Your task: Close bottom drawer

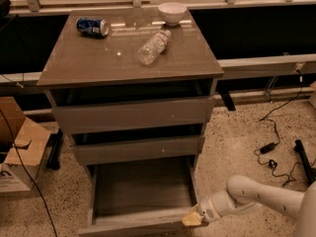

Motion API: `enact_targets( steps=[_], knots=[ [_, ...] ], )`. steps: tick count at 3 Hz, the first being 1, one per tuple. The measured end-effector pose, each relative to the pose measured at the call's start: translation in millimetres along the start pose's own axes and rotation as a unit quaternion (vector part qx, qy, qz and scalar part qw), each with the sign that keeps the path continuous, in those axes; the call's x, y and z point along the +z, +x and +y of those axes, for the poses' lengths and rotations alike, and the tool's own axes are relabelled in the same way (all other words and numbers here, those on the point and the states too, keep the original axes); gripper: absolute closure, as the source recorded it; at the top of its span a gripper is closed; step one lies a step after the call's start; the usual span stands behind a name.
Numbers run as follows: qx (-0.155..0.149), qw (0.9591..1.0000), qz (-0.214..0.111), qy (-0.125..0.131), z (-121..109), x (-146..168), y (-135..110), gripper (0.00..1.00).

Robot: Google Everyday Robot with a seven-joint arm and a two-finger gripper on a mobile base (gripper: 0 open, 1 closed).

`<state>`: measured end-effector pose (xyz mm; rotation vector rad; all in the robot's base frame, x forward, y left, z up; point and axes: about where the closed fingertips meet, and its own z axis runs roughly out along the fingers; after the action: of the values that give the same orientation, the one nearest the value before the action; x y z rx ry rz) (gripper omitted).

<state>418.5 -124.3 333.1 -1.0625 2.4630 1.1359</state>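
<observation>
The bottom drawer (143, 186) of the grey-brown cabinet is pulled far out, and its plain grey floor shows. Its front panel (133, 227) lies along the lower edge of the view. The two drawers above it, the middle one (138, 149) and the top one (131, 115), stand slightly ajar. My white arm (261, 199) comes in from the lower right. My gripper (193, 217) is at the right end of the bottom drawer's front, touching or very near its corner.
On the cabinet top (98, 58) lie a blue can (92, 26), a clear plastic bottle (153, 47) on its side and a white bowl (172, 12). A cardboard box (17, 147) stands on the floor at left. Black cables (276, 149) lie on the floor at right.
</observation>
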Motion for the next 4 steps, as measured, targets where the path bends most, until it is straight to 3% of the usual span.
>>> enact_targets(
  steps=[1,2,4],
  knots=[
    [0.036,0.9993,-0.005,-0.01,-33,24,26,1.0],
    [0.036,0.9993,-0.005,-0.01,-33,24,26,1.0],
    [0.041,0.9991,0.001,-0.007,-53,56,40,1.0]
  ],
)
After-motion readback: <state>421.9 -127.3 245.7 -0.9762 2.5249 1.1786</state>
